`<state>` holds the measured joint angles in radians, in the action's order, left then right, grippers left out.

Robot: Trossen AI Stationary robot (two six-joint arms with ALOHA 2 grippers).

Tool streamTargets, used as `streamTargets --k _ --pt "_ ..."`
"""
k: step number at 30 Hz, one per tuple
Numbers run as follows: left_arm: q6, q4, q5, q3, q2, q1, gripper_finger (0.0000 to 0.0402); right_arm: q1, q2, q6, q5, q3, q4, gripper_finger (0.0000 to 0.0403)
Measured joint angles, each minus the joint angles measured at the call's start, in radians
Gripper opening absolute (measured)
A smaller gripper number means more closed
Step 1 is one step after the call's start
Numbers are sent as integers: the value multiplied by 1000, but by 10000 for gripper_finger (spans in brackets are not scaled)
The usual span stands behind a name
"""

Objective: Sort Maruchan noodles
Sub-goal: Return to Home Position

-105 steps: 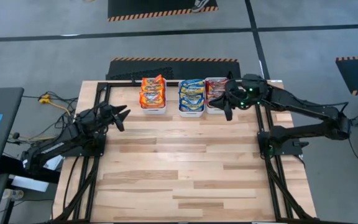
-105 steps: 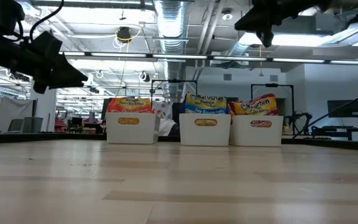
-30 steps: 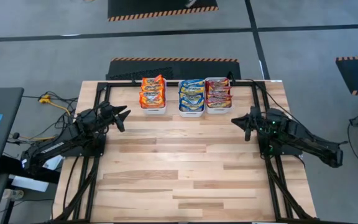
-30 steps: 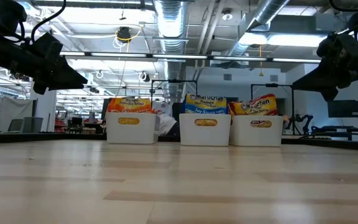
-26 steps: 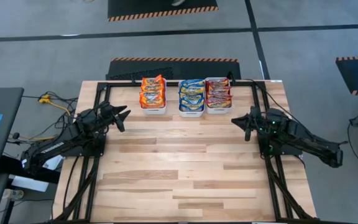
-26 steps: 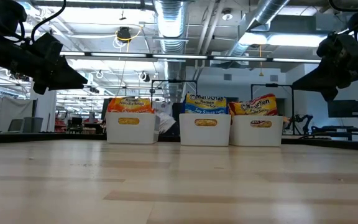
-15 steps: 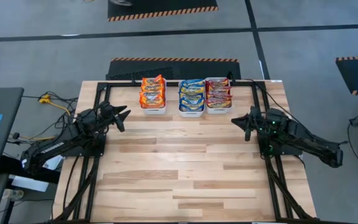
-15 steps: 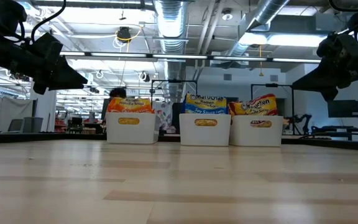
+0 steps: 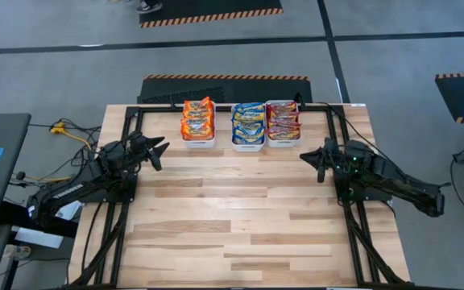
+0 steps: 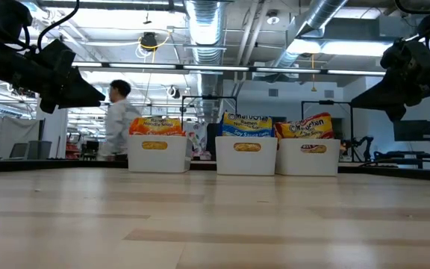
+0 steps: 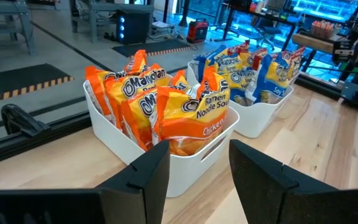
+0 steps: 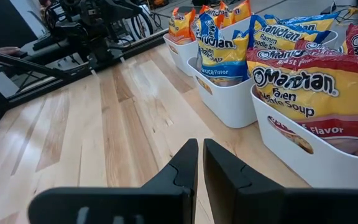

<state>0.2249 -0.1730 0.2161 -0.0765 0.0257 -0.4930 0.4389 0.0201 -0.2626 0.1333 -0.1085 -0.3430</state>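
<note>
Orange, blue and red Maruchan noodles [image 9: 248, 121] stand in white bins [image 10: 246, 163] at the far edge, between my spread left gripper [image 11: 199, 162] and pressed-together right gripper [image 12: 201, 155], both empty.

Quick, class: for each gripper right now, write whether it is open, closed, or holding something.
Left gripper: open, holding nothing.
Right gripper: closed, holding nothing.

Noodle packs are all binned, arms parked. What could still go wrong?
1. The orange packs stand above the left bin's rim and lean outward; a knock could tip them out.
2. A person is in the room behind the table; a wide sweep from the left gripper or right gripper, both waiting at its sides, might come near.
</note>
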Motion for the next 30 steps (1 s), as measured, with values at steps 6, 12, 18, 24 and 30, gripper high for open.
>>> streamTargets --k 6,12,18,24,30 --pt "0 0 0 0 0 36 152 0 0 0 0 0 0 52" --pt "0 0 0 0 0 44 152 0 0 0 0 0 0 52" --pt "0 0 0 0 0 44 152 0 0 0 0 0 0 52" --pt "0 0 0 0 0 44 152 0 0 0 0 1 0 52" --pt "0 0 0 0 0 44 152 0 0 0 0 1 0 52"
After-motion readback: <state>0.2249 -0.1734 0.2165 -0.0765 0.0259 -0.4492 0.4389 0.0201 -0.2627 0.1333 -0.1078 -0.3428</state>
